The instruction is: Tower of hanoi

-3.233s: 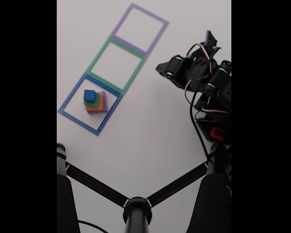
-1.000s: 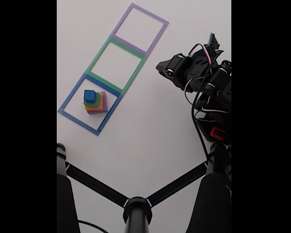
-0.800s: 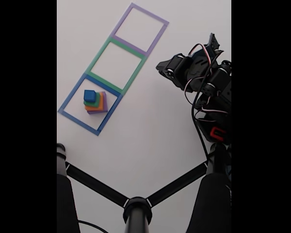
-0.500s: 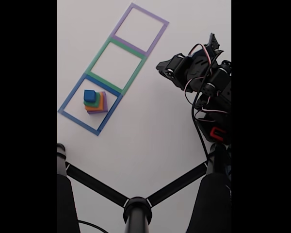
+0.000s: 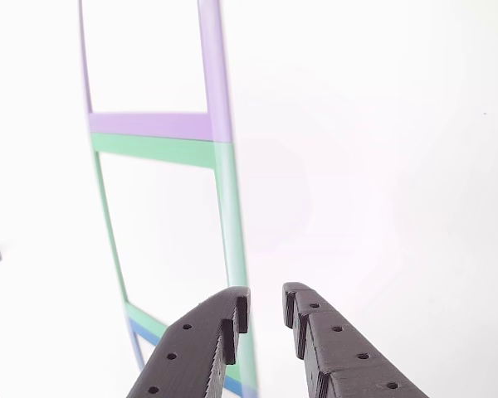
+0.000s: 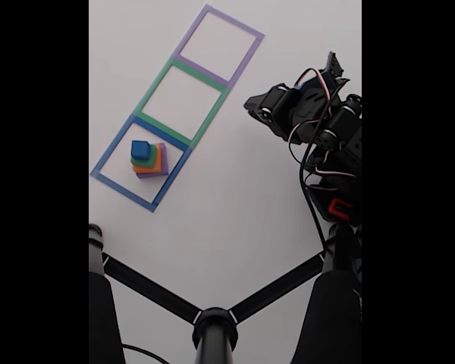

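Observation:
The tower of hanoi (image 6: 149, 160) stands stacked inside the blue taped square at the left of the fixed view. The blue cube (image 6: 140, 149) is on top, then the green cube (image 6: 145, 160), the orange block (image 6: 155, 162) and the flat purple block (image 6: 163, 168). My gripper (image 6: 249, 103) is on the folded arm well to the right of the stack, apart from it. In the other view my gripper (image 5: 266, 300) enters from the bottom. Its black fingers (image 5: 201, 340) stand a narrow gap apart with nothing between them, above the green tape.
Three taped square outlines run in a diagonal row: blue (image 6: 121, 189), green (image 6: 153, 80) and purple (image 6: 235, 23). The green outline (image 5: 224, 207) and the purple outline (image 5: 149, 125) have nothing inside. A black stand with a Y-shaped brace (image 6: 212, 318) fills the bottom, and the arm base (image 6: 337, 205) is at right.
The arm's wrist shifted slightly between the oldest frame and a second ago. Since then nothing has visibly moved, and the stack is untouched.

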